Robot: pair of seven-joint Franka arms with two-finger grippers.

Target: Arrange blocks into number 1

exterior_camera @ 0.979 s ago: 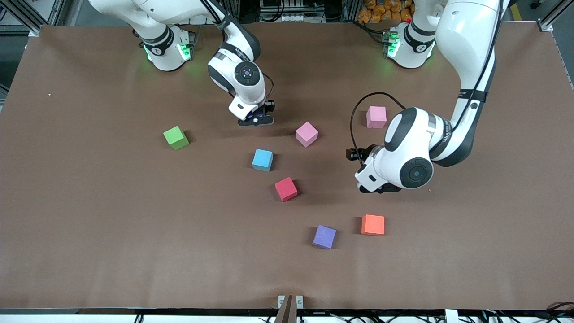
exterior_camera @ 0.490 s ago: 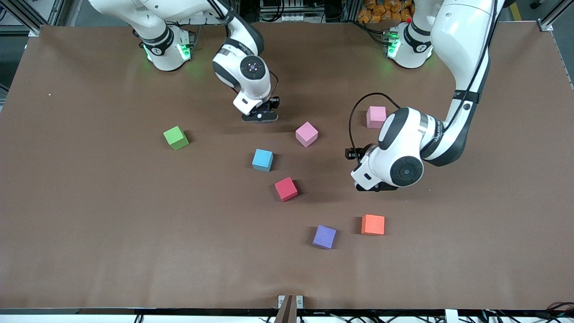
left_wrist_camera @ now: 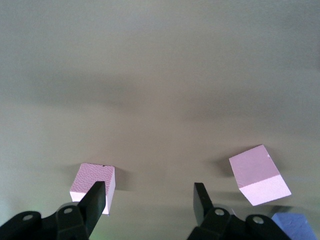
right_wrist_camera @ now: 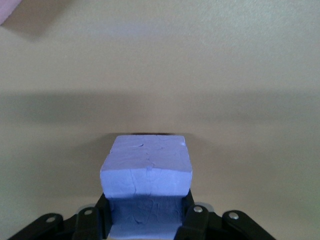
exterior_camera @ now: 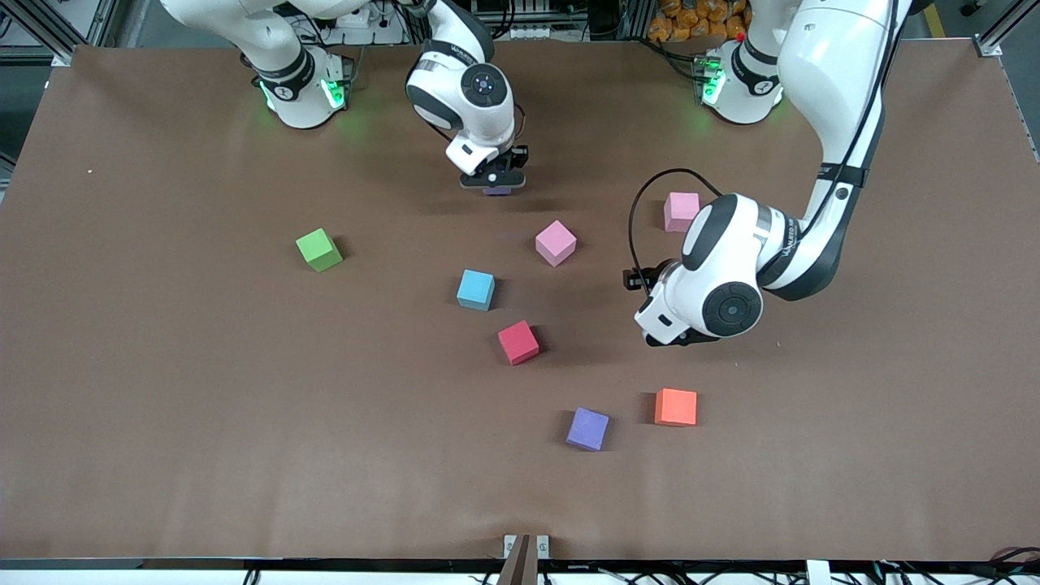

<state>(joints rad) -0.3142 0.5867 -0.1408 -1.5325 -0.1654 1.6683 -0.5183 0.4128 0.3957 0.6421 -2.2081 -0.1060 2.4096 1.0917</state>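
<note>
While aloft: right claw [exterior_camera: 493, 180] clamps a light, soft purple foam cube [right_wrist_camera: 146, 172] by opposite faces;
Left claw [left_wrist_camera: 149, 200]: agape, empty, over counter [exterior_camera: 162, 406] near pink cube [left_wrist_camera: 93, 186].

High front camera faces both robots across the counter [exterior_camera: 162, 366]; wrist cameras look down close, sharing the pink cube [exterior_camera: 556, 242] [left_wrist_camera: 258, 174].

Between the black fingers [right_wrist_camera: 192, 220] sits a purple block [right_wrist_camera: 146, 172], while two light pink blocks [exterior_camera: 556, 242] [exterior_camera: 681, 211], a teal-blue block [exterior_camera: 476, 289], a red block [exterior_camera: 518, 342], a second purple block [exterior_camera: 587, 428], a green cube [exterior_camera: 318, 249] and an orange cube [exterior_camera: 676, 407] lie on the brown table [exterior_camera: 162, 390].
</note>
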